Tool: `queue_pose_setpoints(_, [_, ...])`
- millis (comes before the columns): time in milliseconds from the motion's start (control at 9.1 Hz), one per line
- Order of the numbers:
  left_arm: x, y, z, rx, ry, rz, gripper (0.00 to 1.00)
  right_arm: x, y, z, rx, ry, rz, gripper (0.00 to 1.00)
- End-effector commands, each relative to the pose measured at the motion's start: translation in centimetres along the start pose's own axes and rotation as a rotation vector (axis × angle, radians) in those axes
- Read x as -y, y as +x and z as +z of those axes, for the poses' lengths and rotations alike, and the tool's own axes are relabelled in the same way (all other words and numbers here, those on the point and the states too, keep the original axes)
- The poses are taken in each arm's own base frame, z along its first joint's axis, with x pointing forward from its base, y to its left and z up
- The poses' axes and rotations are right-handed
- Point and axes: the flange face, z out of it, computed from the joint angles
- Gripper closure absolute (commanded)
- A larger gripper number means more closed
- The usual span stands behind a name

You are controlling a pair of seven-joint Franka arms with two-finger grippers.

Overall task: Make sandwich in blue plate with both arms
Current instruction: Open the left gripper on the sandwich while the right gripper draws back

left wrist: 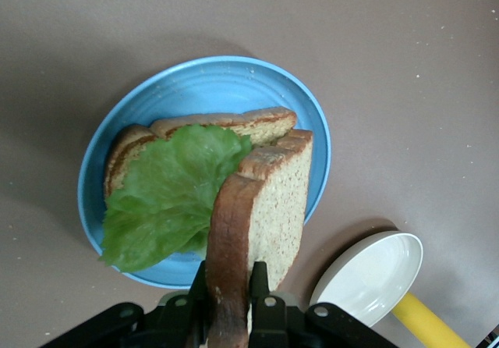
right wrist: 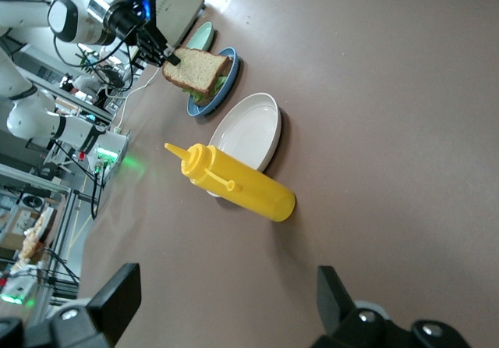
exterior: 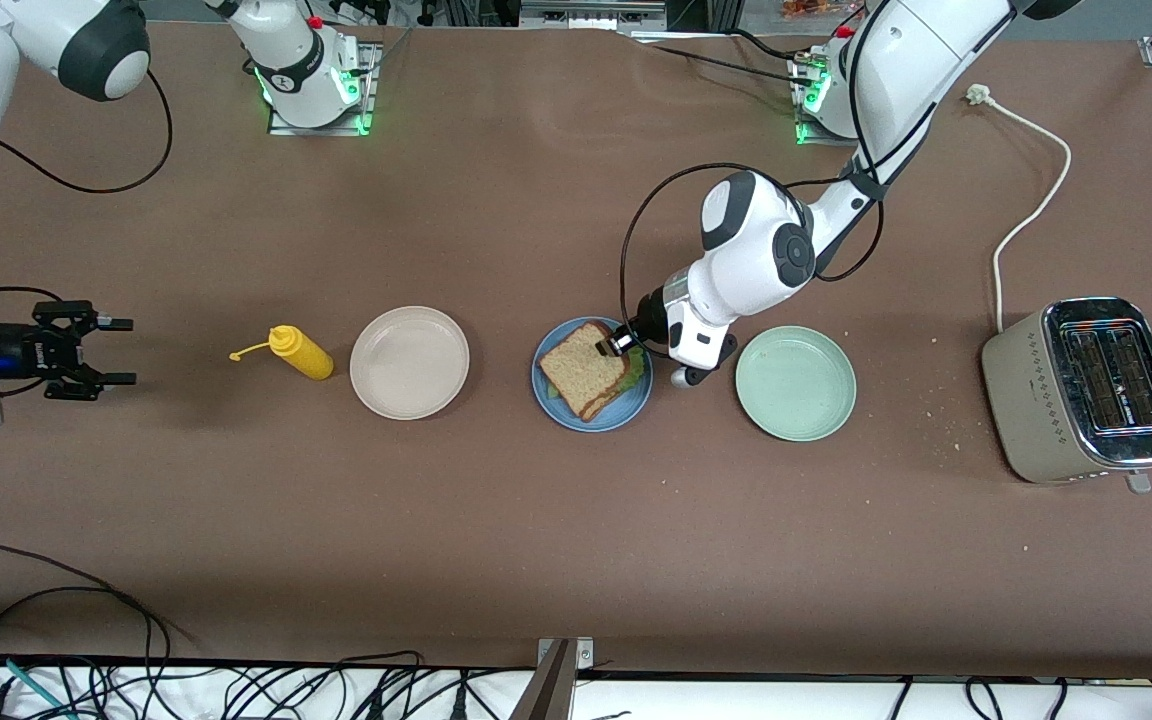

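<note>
- Presently, the sandwich (exterior: 589,372) sits in the blue plate (exterior: 638,400), mid-tabletop, between the cream plate (exterior: 409,362) toward the right arm's end and the mint-green plate (exterior: 796,383) toward the left arm's end.
- Left pincer (exterior: 614,345): over the blue plate, pressed together on the crust of the top bread slice (left wrist: 265,207). The left wrist view shows this slice tilted up on edge, leaning on the lettuce leaf (left wrist: 168,196), not lying flat.
- Bottom bread slice (left wrist: 203,126): lying in the plate under the lettuce, its crust showing past the leaf.
- Right pincer (exterior: 86,350): fingers spread, holding nothing, well apart from the plates at the right arm's end of the tabletop, past the yellow mustard bottle (exterior: 301,352). This arm is moving.
- Toaster (exterior: 1086,390): at the left arm's end of the tabletop, slots showing no bread.
- Assessment of progress: nearly complete. All three layers are in the plate. Remaining, by my judgement: lower the top slice flat onto the lettuce, release it, withdraw the left arm.
- Risk noted: the lettuce overhangs the plate rim, and a hurried release could leave the top slice askew.
</note>
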Motion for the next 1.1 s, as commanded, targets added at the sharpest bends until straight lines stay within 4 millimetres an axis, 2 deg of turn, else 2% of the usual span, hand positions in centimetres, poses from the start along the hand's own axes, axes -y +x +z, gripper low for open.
queue_pose_setpoints(0, [1.2,-0.2,0.3,0.001,0.019,-0.011,0.69,2.4,1.4,-2.0,0.056,-0.015,0.167,0.00])
queue_pose_setpoints(110, [1.3,-0.1,0.4,0.001,0.022,-0.011,0.59,3.3,2.8,-1.6,0.088,-0.027,0.195,0.00])
queue_pose_setpoints(220, [1.6,0.1,0.6,0.009,0.038,-0.008,0.43,3.8,3.1,-1.9,0.103,-0.046,0.237,0.00])
queue_pose_setpoints(330, [1.9,0.0,0.8,0.016,0.072,0.018,0.15,4.8,4.3,-1.7,0.112,-0.050,0.273,0.00])
queue_pose_setpoints(440, [2.0,0.0,0.8,0.003,0.101,0.062,0.00,6.9,5.6,-2.2,0.166,-0.091,0.366,0.00])
queue_pose_setpoints(660, [2.4,0.1,0.7,0.032,0.150,0.067,0.00,10.6,8.5,-2.4,0.250,-0.225,0.476,0.00])
queue_pose_setpoints(769, [2.7,0.0,0.4,0.046,0.191,0.083,0.00,12.4,9.1,-2.0,0.293,-0.304,0.550,0.00])
queue_pose_setpoints(879, [3.1,0.1,-0.2,0.050,0.250,0.120,0.00,14.3,9.4,-1.9,0.300,-0.365,0.642,0.00])
queue_pose_setpoints(989, [2.8,0.6,-2.3,0.033,0.290,0.156,0.00,15.6,9.8,-1.4,0.329,-0.433,0.702,0.00])
